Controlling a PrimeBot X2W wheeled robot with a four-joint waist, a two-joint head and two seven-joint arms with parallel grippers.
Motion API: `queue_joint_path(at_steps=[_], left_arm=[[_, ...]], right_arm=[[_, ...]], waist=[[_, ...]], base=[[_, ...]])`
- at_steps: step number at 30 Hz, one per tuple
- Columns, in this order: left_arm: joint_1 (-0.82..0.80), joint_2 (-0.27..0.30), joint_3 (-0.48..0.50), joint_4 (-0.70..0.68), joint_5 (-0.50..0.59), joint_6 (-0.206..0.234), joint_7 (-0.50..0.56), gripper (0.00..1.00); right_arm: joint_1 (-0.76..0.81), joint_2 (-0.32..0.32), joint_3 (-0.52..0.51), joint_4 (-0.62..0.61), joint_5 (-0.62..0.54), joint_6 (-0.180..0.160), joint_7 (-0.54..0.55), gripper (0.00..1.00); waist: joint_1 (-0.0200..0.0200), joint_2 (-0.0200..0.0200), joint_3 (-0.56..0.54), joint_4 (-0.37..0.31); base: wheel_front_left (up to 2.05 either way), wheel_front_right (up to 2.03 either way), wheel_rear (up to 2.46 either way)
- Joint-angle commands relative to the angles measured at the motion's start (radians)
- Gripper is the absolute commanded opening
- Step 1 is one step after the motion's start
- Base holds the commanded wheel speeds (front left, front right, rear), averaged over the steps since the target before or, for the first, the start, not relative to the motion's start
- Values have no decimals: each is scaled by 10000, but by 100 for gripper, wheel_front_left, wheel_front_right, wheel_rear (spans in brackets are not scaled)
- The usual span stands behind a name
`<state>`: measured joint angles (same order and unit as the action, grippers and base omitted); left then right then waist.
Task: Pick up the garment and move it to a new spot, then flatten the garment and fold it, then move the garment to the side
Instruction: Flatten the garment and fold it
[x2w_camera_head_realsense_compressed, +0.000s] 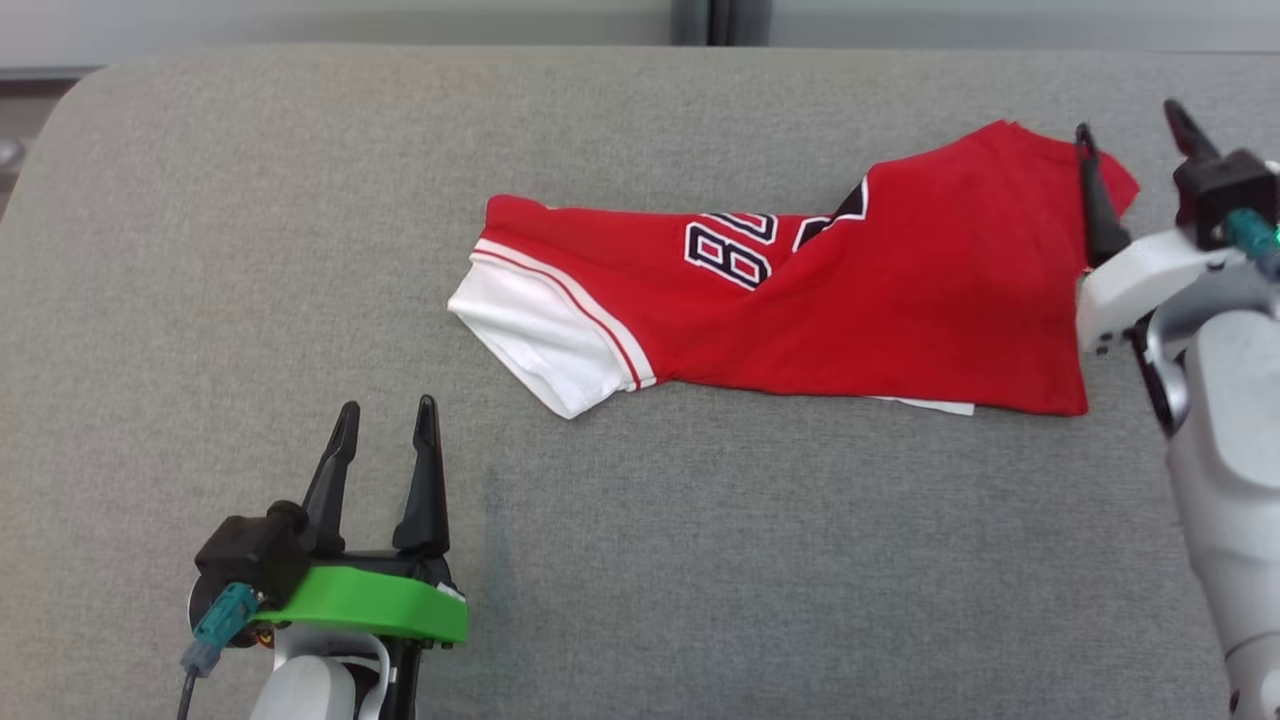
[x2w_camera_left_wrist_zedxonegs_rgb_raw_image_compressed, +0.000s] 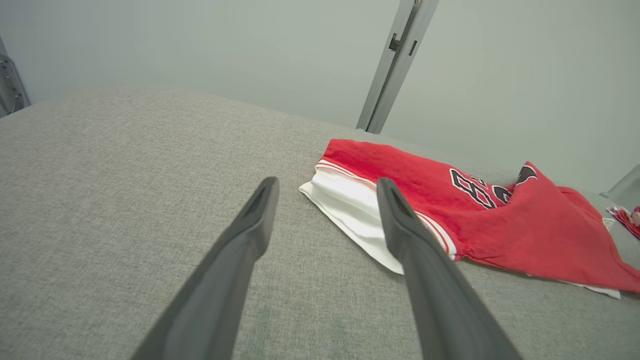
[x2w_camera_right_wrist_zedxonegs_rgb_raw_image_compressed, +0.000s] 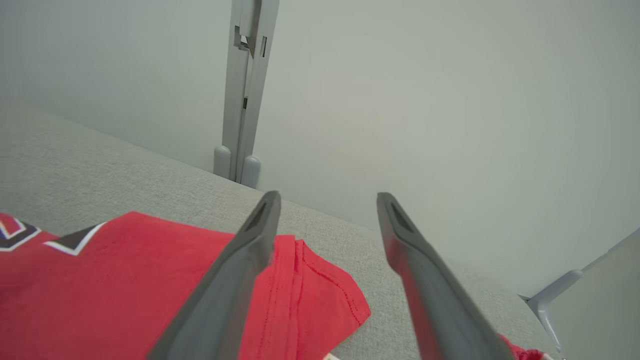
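Hovering our right gripper over the far right corner of the red jersey, we hold its fingers spread with no cloth between them, so that corner lies free on the grey padded surface. The jersey sits right of centre, partly doubled over itself. Our left gripper hangs near the white sleeve, fingers apart, probably placed to take that end.

Spread left gripper near garment
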<state>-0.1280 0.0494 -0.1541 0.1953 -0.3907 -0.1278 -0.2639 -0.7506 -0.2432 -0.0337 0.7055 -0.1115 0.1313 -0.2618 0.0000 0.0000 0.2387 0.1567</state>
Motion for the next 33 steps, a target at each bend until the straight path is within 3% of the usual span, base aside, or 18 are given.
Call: queue_joint_path(at_steps=[1, 15, 23, 33], left_arm=[[160, 23, 46, 51, 98, -51, -3, 100], [955, 23, -184, 339, -20, -51, -3, 100], [1381, 23, 9, 417, -4, -52, -3, 100], [1416, 24, 1, 741, -84, -52, -3, 100]], right_arm=[[460, 161, 51, -284, 165, -12, -38, 100], [4938, 1739, -520, -3094, 659, -12, -42, 100], [6382, 1904, -191, -3954, 1250, -12, -43, 100], [6660, 1909, 66, -4152, 1910, -12, -43, 100]], waist=[[0, 0, -498, -361], [0, 0, -1654, -957], [0, 0, -1995, -1200], [0, 0, -2231, -1149]], base=[[0, 0, 0], [0, 0, 0], [0, 0, 0], [0, 0, 0]])
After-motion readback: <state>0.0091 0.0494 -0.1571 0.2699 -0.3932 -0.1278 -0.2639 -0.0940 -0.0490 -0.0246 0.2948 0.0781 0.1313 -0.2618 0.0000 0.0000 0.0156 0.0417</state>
